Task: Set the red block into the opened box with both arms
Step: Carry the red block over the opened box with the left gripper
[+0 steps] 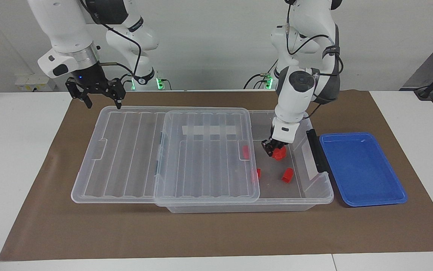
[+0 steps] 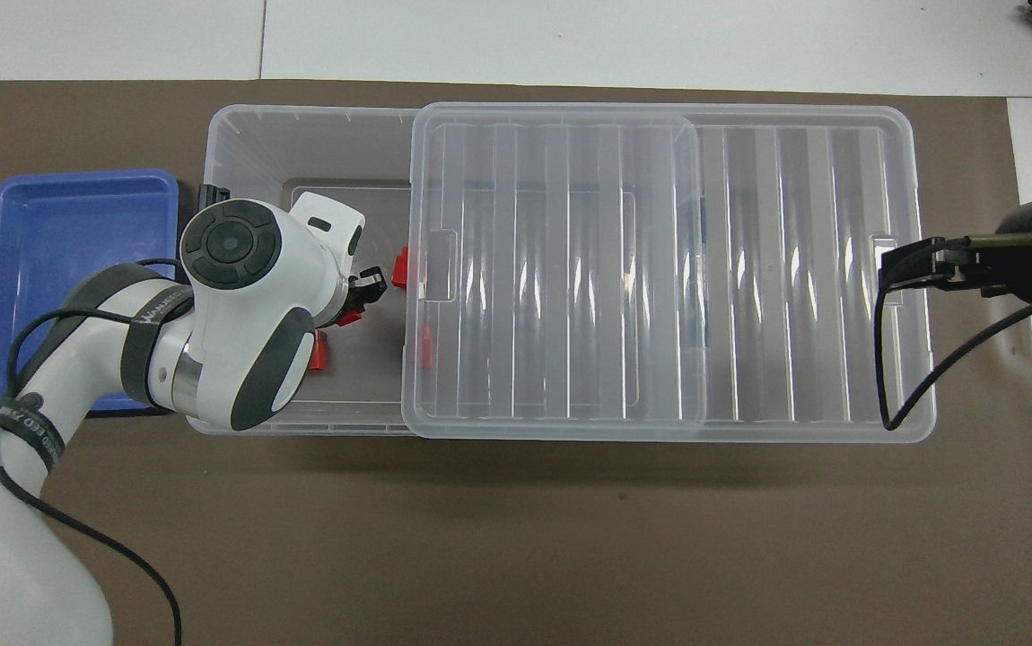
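The left gripper pinches the red block over the box: light, rigid, slick; grip its flat sides. The right gripper waits spread over the lid.

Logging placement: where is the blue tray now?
The blue tray sits on the brown mat beside the box's black-latched end, at the left arm's end of the table.

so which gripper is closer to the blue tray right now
Left. The left gripper is over the open end of the box beside the blue tray; the right gripper is above the lid's other end.
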